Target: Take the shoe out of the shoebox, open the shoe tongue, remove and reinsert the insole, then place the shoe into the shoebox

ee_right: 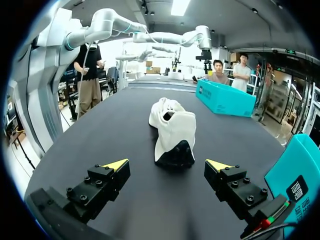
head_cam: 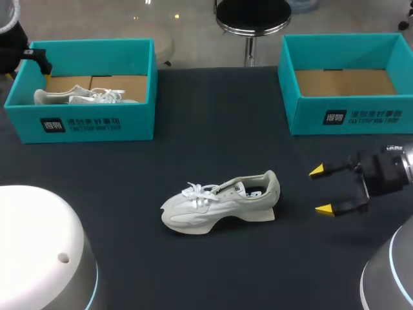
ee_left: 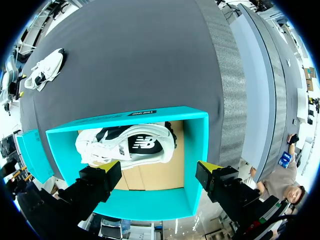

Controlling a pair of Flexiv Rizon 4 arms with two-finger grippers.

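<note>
1. Fingers point(head_cam: 324, 208) of the right gripper point(head_cam: 321, 190) – spread wide, nothing between them, low over the dark table point(head_cam: 213, 271) at its right side.
2. Left gripper point(ee_left: 160, 165) – fingers likewise wide apart and holding nothing, poised above the left shoebox point(head_cam: 97, 119).
3. White sneaker point(head_cam: 219, 203) – stands on its sole near the middle of the table, outside both boxes. Its toe points to the left side and its heel faces the right gripper. It sits ahead of that gripper's open fingers, apart from them.
4. Left shoebox – teal, open-topped, at the table's far left.
5. Second sneaker point(head_cam: 84, 97) – white with a dark lining, standing on its sole on the cardboard floor of the left shoebox.
6. Right shoebox point(head_cam: 348, 116) – teal, open-topped, at the table's far right, cardboard floor showing.
</note>
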